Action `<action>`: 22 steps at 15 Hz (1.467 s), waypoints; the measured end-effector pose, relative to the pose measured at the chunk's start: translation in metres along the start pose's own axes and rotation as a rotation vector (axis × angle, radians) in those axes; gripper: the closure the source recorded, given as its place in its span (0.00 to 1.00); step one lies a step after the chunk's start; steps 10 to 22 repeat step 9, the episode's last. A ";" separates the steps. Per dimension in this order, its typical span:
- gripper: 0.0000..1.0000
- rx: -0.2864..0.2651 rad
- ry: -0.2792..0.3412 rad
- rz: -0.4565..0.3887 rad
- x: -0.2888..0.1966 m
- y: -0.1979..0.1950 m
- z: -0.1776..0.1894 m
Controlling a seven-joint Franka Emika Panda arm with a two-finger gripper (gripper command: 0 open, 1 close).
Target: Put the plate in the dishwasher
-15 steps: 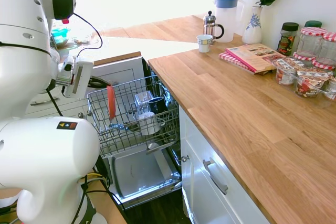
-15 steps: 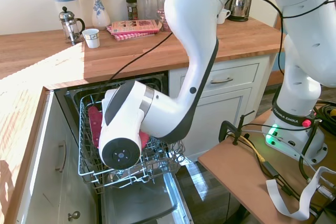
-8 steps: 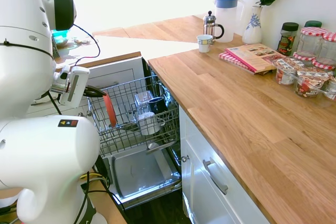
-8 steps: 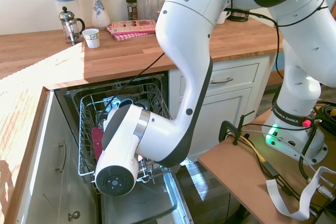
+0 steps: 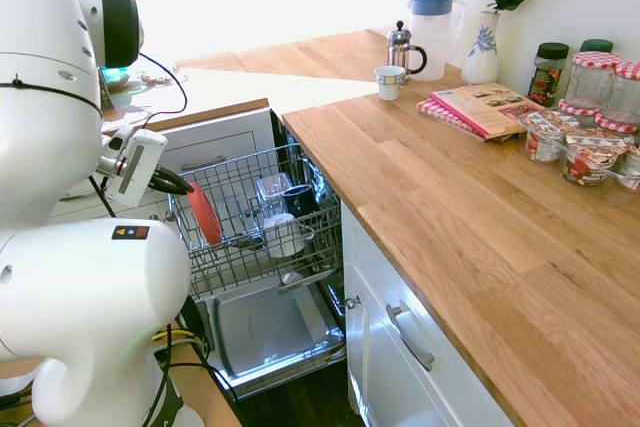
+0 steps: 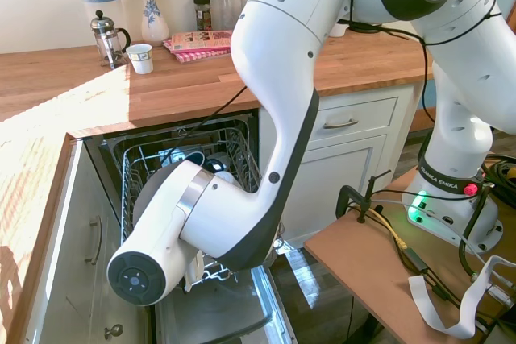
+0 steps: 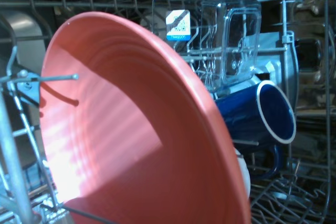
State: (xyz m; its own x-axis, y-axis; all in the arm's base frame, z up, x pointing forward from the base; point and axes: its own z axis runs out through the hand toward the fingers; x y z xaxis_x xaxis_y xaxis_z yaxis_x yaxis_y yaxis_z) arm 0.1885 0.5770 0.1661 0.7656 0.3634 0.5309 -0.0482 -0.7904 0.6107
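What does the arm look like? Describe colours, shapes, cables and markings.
The arm is glossy white, built of rounded tubular shells with dark grey joint bands. A black cable runs along it. A small black label bears a yellow warning triangle. The base ring reads FRANKA EMIKA, beside a green light. The gripper has a boxy white body.

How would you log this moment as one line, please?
plate tilted in dishwasher rack | beside blue mug | gripper state unseen

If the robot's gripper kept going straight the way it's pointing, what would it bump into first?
Probably the plate: it fills the wrist view right ahead, leaning in the dishwasher's rack. Behind it sit a blue mug and a clear container.
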 end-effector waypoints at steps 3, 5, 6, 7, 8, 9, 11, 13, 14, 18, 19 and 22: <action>0.00 -0.007 -0.064 0.007 0.018 0.004 -0.021; 0.00 -0.013 -0.124 0.016 0.049 0.020 -0.035; 0.00 -0.012 -0.159 0.028 0.076 0.039 -0.043; 0.00 -0.006 -0.195 0.051 0.112 0.066 -0.049; 0.00 0.005 -0.241 0.083 0.156 0.103 -0.049; 0.00 0.015 -0.299 0.118 0.201 0.149 -0.042; 0.00 0.015 -0.299 0.118 0.201 0.149 -0.042; 0.00 0.015 -0.299 0.118 0.201 0.149 -0.042; 0.00 0.015 -0.299 0.118 0.201 0.149 -0.042; 0.00 0.015 -0.299 0.118 0.201 0.149 -0.042; 0.00 0.015 -0.299 0.118 0.201 0.149 -0.042; 0.00 0.015 -0.299 0.118 0.201 0.149 -0.042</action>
